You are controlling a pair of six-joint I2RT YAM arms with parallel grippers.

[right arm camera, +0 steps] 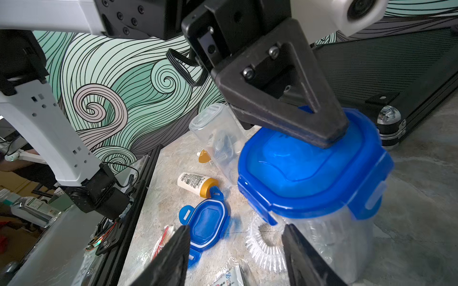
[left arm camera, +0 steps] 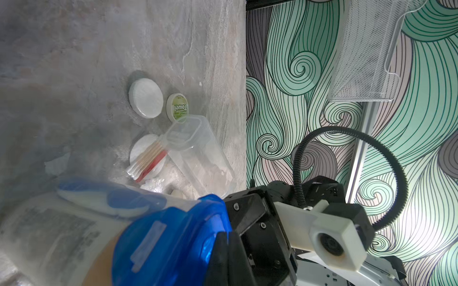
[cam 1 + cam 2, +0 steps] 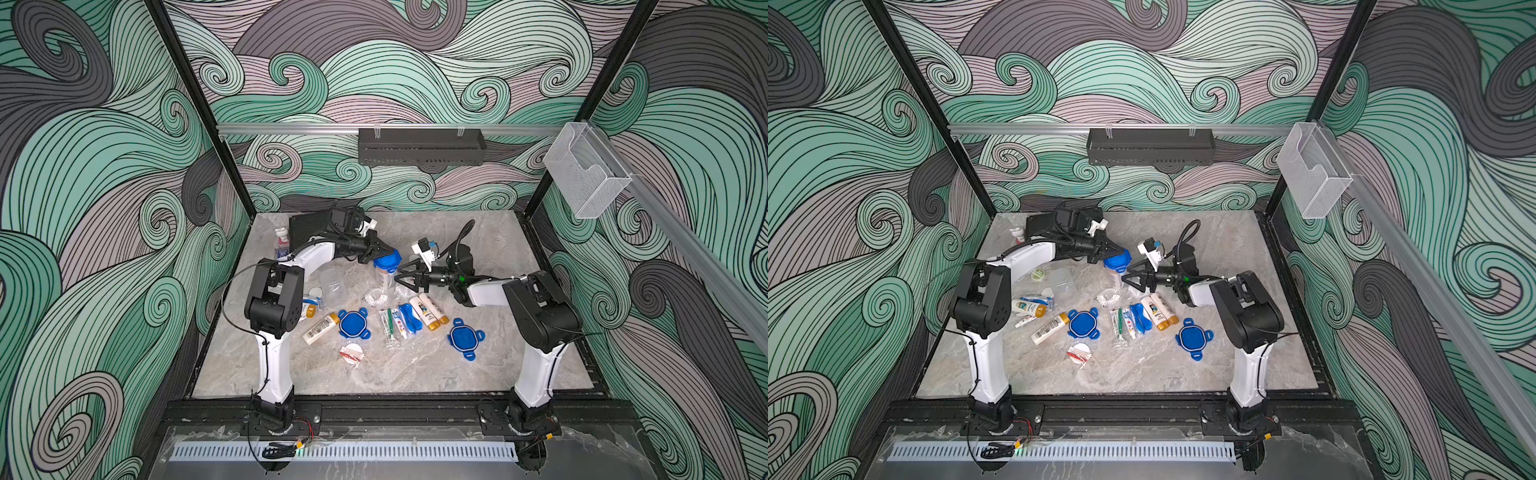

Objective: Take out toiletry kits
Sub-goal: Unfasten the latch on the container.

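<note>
Mid-table, left tool [image 3: 390, 252] resting shut on blue lid [image 3: 387, 262], right tool [image 3: 397, 277] spread beside clear container [image 1: 347, 235].

White links [image 3: 270, 365], black joints [image 3: 274, 299] — triangular black fingers [image 1: 285, 99].

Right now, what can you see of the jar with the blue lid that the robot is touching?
The jar is clear plastic, standing upright on the marble table. Its blue lid with snap latches is on. A printed white bottle shows inside. The shut left gripper rests its tips on the lid; the open right gripper is beside the body.
</note>
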